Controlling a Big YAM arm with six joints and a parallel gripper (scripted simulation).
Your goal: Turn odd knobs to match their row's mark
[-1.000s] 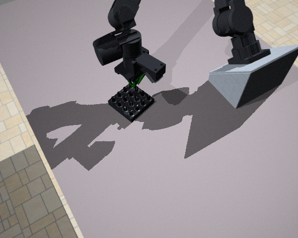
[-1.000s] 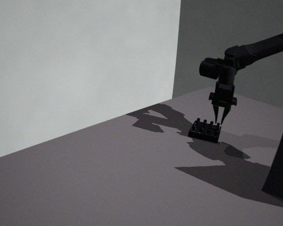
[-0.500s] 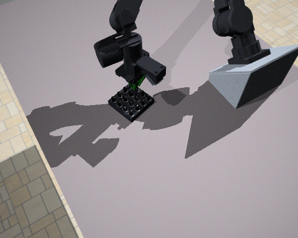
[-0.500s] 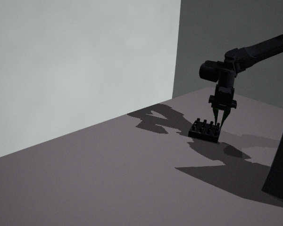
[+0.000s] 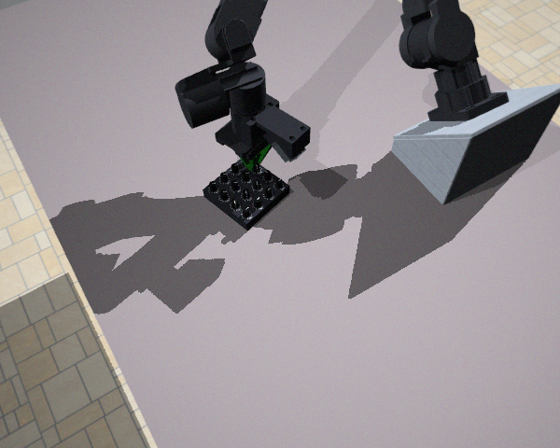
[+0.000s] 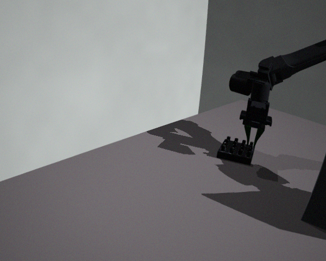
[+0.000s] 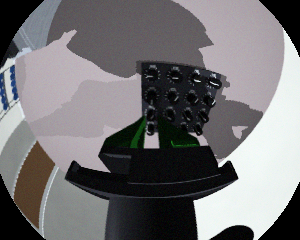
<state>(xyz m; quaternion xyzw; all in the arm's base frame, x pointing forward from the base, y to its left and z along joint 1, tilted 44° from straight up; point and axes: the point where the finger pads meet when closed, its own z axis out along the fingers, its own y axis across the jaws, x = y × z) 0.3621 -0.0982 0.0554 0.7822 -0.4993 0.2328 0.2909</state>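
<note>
The black knob box (image 5: 245, 192) stands on its feet on the grey table, with four rows of black knobs on top. It also shows in the exterior view (image 6: 236, 150) and in the wrist view (image 7: 180, 96). My gripper (image 5: 250, 166) points straight down over the corner of the box nearest the arm. Its green fingers (image 6: 251, 144) stand a little apart, one on each side of a corner knob, with the tips at about knob height. In the wrist view the fingers (image 7: 160, 127) frame the knob at the box's near left corner. The printed names and white lines are too small to read.
The arm's grey wedge-shaped base (image 5: 478, 145) stands to the right of the box, and its edge shows in the exterior view (image 6: 323, 193). The table edge and tiled floor (image 5: 15, 231) lie to the left. A pale wall (image 6: 95, 70) stands behind the table.
</note>
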